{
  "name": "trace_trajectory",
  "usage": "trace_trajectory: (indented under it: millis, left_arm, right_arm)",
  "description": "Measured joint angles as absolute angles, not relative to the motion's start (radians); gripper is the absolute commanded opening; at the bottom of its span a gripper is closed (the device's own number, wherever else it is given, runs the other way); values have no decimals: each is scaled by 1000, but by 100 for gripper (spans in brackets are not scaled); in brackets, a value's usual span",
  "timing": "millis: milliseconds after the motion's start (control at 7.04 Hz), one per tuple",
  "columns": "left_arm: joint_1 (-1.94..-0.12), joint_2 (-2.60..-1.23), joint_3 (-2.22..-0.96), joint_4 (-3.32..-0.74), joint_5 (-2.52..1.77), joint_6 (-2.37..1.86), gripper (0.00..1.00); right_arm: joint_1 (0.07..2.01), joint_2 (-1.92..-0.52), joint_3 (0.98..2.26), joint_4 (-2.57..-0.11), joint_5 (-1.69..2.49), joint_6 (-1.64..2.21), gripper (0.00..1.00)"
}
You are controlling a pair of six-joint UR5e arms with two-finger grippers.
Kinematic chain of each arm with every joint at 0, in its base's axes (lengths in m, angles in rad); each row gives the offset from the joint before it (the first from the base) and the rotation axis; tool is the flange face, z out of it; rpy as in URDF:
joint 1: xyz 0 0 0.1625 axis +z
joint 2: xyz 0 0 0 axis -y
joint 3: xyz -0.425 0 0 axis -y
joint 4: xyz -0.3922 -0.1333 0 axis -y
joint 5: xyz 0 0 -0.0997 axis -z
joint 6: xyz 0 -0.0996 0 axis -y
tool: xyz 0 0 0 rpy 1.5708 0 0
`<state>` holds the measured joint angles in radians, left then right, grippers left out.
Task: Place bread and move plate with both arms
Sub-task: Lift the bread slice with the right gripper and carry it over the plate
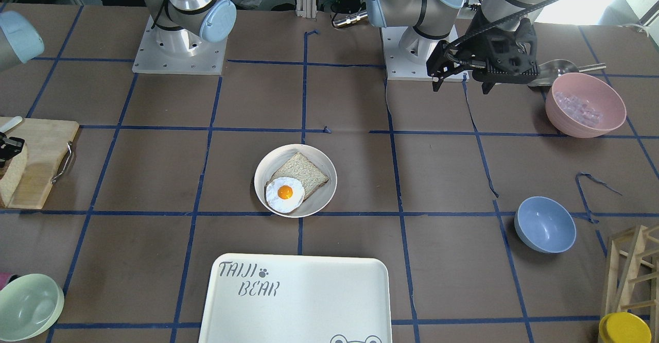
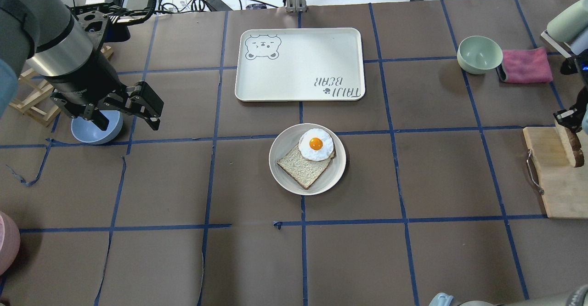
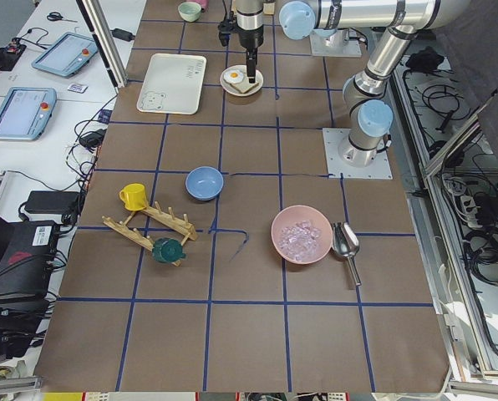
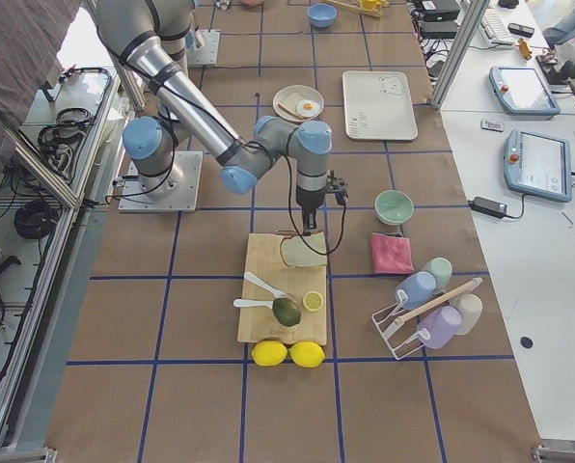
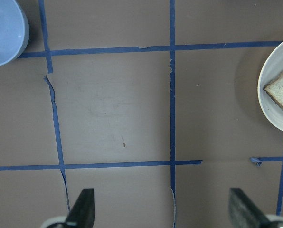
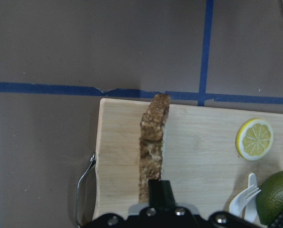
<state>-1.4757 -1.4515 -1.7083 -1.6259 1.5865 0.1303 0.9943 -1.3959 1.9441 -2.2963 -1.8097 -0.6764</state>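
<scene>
Loaf-shaped, dark-crusted slice of pale grey-beige bread [image 6: 153,142]: standing on edge over the light wooden cutting board [image 6: 203,142], at 3 o'clock from the round off-white shallow plate [image 2: 281,154] in the overhead view. Right pincer [image 2: 566,121] is closed across the slice's faces at its upper edge; can't tell if the lower crust touches the board or hangs just clear. Left pincer [image 5: 161,204] is spread wide, holding nothing, above the brown worktop [image 5: 113,109] at roughly 9 o'clock from the plate, near the small blue bowl [image 5: 4,28]. Plate sits mid-worktop and carries a squarer bread slice [image 2: 303,167] with a glossy fried egg [image 2: 315,144] on its 12 o'clock corner. Handling call: bread looks light, soft and compressible. The crumb would crush under a hard squeeze and the crust is stiffer, so bite near the crust at low force. Held by one edge, it'll likely flop when tipped flat. Egg top is domed and smooth, so expect sliding. Plate looks rigid, smooth and low-rimmed: take the rim at 3 and 9 o'clock, one pincer each, and keep it level.
</scene>
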Motion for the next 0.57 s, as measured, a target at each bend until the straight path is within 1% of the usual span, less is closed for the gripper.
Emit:
trace_trajectory:
  millis: [284,568]
  left_arm:
    - [-1476,-1451,-1708,-1626,1587,131,100]
    - [-1476,-1451,-1707,-1626,1588,132,100]
  right_arm:
    - [1087,-1426,1821,-2130,-1808,-623,0]
    - [1277,-1434,1672,-1923,-1808,-440,0]
